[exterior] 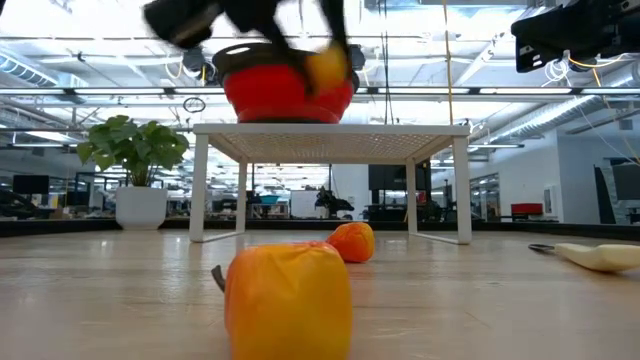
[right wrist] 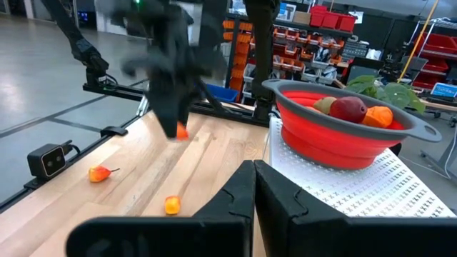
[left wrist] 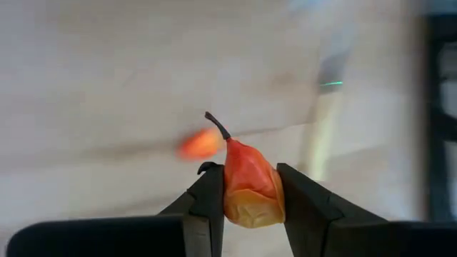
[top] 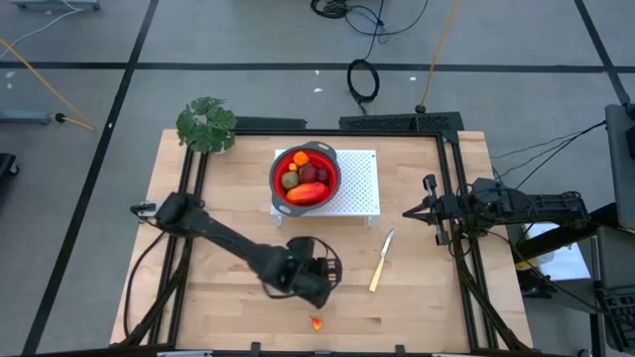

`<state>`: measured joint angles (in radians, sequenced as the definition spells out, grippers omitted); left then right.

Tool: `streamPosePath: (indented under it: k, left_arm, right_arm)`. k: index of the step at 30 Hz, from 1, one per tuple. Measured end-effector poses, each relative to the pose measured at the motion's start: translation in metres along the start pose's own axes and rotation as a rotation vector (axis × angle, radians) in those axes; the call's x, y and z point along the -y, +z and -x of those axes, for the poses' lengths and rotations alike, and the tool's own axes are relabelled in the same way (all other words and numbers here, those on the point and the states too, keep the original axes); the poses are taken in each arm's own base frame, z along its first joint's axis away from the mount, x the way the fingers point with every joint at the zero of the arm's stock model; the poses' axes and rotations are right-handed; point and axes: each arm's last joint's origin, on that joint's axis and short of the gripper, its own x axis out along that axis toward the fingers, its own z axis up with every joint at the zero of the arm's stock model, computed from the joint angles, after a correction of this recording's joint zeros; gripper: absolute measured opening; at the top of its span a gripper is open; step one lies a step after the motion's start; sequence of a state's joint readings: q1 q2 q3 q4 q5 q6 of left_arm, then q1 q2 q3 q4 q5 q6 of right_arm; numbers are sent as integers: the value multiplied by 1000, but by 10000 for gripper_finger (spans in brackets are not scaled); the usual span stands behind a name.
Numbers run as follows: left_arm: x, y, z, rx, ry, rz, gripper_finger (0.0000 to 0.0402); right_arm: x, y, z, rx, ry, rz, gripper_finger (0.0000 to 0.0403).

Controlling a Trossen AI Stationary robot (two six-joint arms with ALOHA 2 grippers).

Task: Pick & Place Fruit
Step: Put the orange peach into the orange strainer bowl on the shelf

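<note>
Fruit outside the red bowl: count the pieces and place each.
3. One stemmed piece in the left pincer; two orange pieces apart on the table. The left arm may hide others.

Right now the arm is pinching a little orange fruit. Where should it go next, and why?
Probably lift and carry it toward the red bowl on the white rack. The left gripper has its fingers closed on a small stemmed orange fruit above the table, and other fruit already sits in that bowl. The right gripper waits, shut, at the table's right side.
</note>
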<state>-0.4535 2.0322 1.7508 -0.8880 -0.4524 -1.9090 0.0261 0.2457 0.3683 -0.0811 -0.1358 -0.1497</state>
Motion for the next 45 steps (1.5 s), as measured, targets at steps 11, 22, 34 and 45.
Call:
streamPosePath:
  k: [11, 22, 34, 45]
  left_arm:
    - [36, -9, 75, 464, -465, -432, 104]
    - [60, -11, 100, 729, -553, -727, 104]
    - [81, -6, 135, 990, -808, -1081, 104]
    - [87, -7, 155, 1227, -1152, -1336, 104]
  right_arm:
    - [0, 0, 0, 0, -1, 0, 0]
    - [0, 0, 0, 0, 0, 0, 0]
    - [0, 0, 0, 0, 0, 0, 0]
    - [0, 0, 0, 0, 0, 0, 0]
